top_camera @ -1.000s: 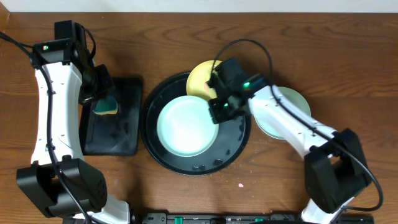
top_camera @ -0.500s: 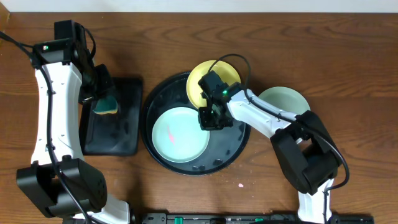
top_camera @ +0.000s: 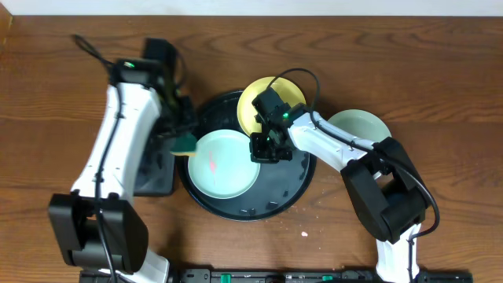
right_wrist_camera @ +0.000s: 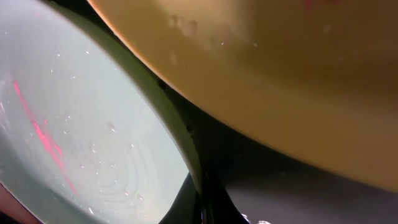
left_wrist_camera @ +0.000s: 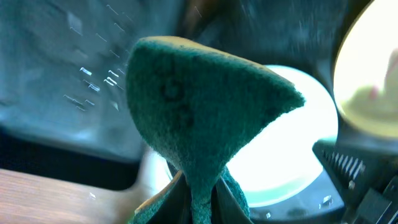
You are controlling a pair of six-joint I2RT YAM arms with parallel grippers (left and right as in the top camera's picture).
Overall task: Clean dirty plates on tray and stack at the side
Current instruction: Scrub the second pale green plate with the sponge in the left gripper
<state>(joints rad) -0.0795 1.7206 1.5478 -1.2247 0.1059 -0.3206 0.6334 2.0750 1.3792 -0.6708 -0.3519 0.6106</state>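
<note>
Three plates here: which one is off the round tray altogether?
The pale green plate on the table, right of the round black tray. The smeared mint plate lies inside the tray; the yellow plate overlaps its far rim.

No lettering, label or number is readable on the plates [top_camera: 224, 163], the tray [top_camera: 287, 185] or elsewhere.

A dark brown wooden table [top_camera: 440, 71] with long horizontal grain fills nearly the whole overhead view. The light on it is even and soft, without hard shadows. A narrow pale strip [top_camera: 314, 6] runs past its far edge; wall or floor, I cannot tell. A black rail with green parts [top_camera: 236, 276] lines the near edge.
</note>
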